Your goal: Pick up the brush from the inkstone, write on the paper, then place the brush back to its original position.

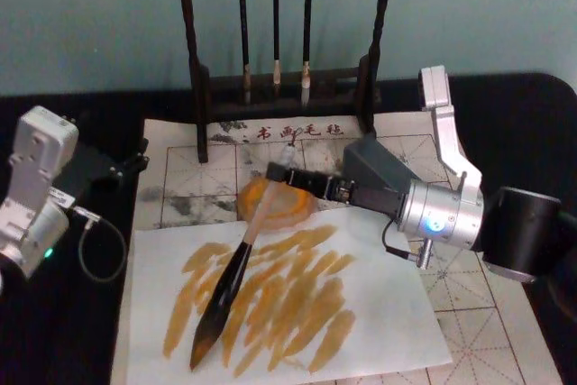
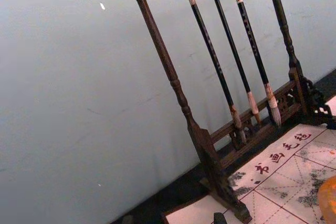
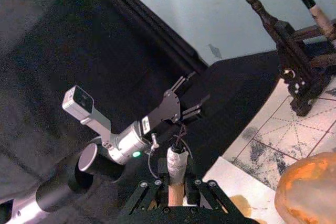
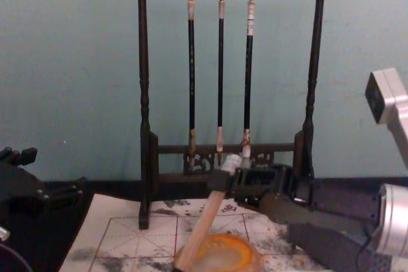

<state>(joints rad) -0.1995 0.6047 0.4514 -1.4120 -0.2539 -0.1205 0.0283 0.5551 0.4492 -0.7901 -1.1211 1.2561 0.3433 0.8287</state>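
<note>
The brush (image 1: 236,263) slants from the left side of the orange inkstone (image 1: 287,201) down to its dark tip, which lies over a plain white sheet with amber strokes. That sheet lies on the gridded paper (image 1: 225,164) with red characters. My right gripper (image 1: 281,174) reaches in from the right and is shut on the brush's white-wrapped upper end (image 3: 177,163). The chest view shows the gripper (image 4: 239,186) holding the pale handle (image 4: 203,229) tilted above the inkstone (image 4: 220,253). My left gripper (image 3: 190,98) stays off the paper at the left, open.
A dark wooden rack (image 1: 200,87) with three thin hanging brushes (image 4: 220,74) stands at the back edge of the paper. A black tabletop (image 1: 108,313) surrounds the sheets. A loose cable (image 1: 95,245) loops beside my left arm.
</note>
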